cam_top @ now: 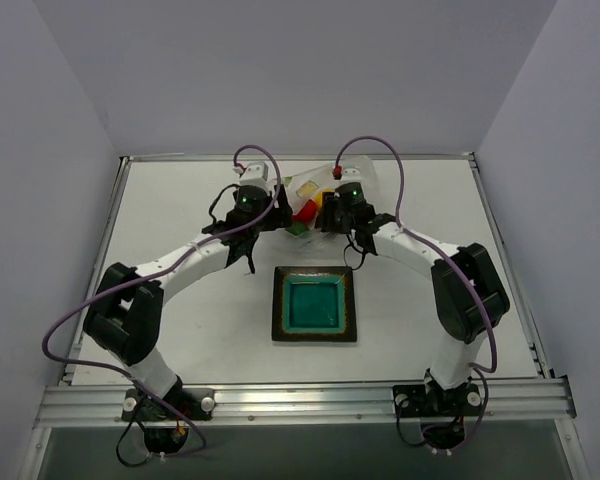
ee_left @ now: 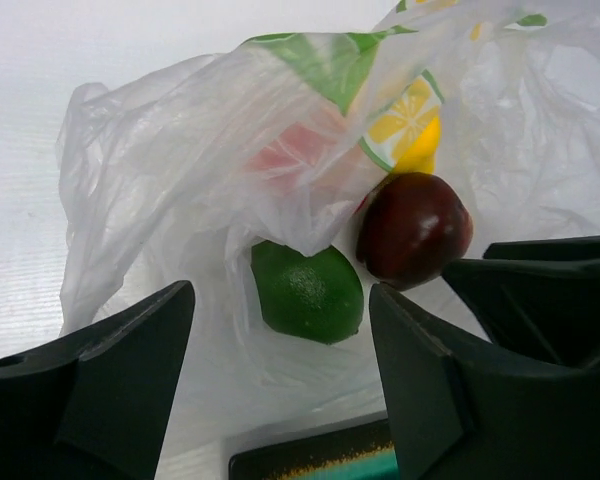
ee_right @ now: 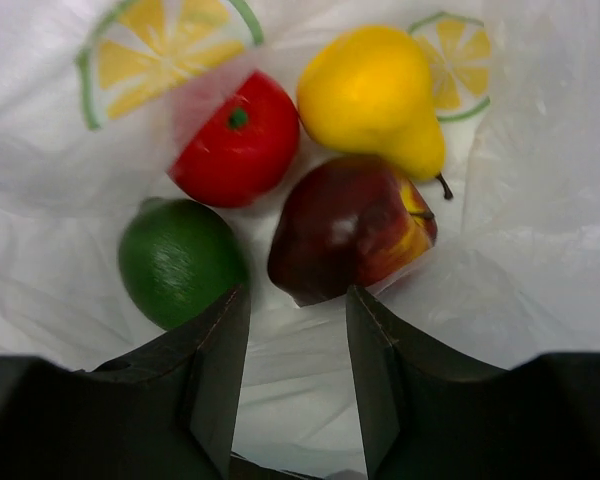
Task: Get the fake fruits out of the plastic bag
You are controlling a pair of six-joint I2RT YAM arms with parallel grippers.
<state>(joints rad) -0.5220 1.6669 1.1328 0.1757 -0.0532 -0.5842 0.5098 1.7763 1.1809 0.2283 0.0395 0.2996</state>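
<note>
The plastic bag lies at the back of the table with the fake fruits in its mouth. The right wrist view shows a green lime, a bright red tomato, a yellow pear and a dark red apple on the bag's film. My right gripper is partly open just short of the apple, with only bag film between its jaws. My left gripper stands wide open in front of the lime and the apple, holding nothing. The bag drapes over the red fruit.
A square teal plate with a dark rim sits in front of the bag, between the two arms; its rim shows just below my left fingers. The right gripper's black fingers reach in beside the apple.
</note>
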